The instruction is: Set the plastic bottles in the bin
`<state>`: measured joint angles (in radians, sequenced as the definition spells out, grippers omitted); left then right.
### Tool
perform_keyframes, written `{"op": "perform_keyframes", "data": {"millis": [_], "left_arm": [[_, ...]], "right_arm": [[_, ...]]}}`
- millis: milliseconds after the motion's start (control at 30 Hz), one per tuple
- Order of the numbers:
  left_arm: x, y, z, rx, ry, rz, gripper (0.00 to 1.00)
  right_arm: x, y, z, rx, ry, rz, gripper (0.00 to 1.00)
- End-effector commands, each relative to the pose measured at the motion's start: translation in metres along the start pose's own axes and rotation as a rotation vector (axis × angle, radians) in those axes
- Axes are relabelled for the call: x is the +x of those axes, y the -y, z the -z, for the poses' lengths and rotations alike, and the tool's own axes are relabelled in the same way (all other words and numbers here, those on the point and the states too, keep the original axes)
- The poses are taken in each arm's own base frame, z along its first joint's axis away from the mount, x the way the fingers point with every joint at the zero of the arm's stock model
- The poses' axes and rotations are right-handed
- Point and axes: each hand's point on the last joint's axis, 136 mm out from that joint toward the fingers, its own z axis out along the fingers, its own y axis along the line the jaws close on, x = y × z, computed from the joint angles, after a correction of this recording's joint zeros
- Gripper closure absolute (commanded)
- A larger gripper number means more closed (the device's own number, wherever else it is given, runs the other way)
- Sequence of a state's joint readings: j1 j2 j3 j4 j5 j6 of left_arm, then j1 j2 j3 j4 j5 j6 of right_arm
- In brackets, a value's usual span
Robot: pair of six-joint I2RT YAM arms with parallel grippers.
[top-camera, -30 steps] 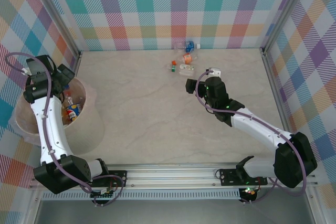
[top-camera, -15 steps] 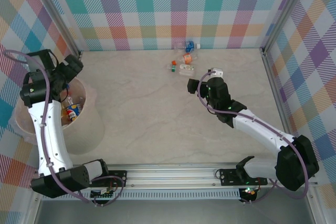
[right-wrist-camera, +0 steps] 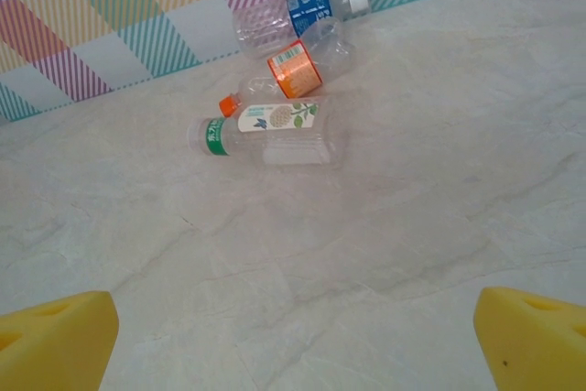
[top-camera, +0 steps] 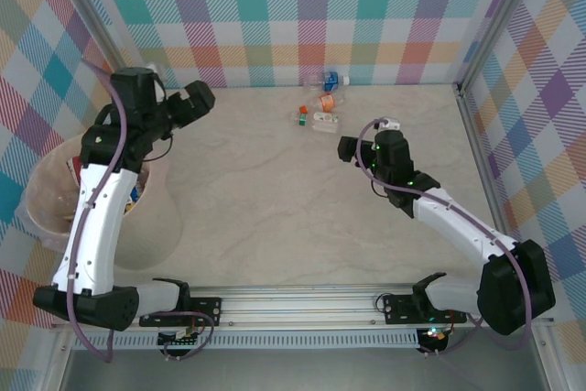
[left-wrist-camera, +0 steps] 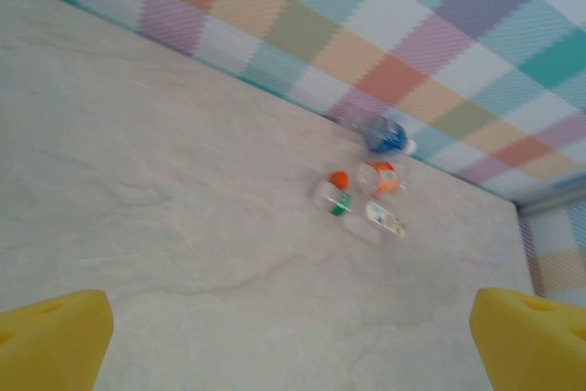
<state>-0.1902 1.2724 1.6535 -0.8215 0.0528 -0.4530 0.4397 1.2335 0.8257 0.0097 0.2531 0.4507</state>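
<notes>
The white-and-black left arm (top-camera: 92,217) rises from its near-left base and bends right at the top. Its black left gripper (top-camera: 200,96) points far-right, its yellow foam pads (left-wrist-camera: 50,341) spread wide. The white-and-black right arm (top-camera: 453,222) stretches low, far and leftward. Its black right gripper (top-camera: 346,146) has yellow pads (right-wrist-camera: 536,336) equally wide apart.

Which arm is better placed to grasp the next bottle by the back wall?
Right. The right pincer, open, faces the plastic bottles lying close ahead by the back wall. The left pincer, also open, is farther from them, near the bin.
</notes>
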Motion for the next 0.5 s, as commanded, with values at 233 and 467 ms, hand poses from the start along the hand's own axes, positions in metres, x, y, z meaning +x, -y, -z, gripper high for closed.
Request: {"op": "perform_keyframes", "data": {"millis": [233,467], "left_arm": [[0.036,0.096,-0.029,0.377,-0.051,-0.026,0.00],[0.081,0.098,-0.065,0.363,-0.157,-0.034,0.00]], "right_arm": [[-0.026,0.013,-0.034,-0.085,-0.122,0.014,0.00],[-0.043,0.014,-0.092,-0.116,-0.193,0.110,0.00]]}}
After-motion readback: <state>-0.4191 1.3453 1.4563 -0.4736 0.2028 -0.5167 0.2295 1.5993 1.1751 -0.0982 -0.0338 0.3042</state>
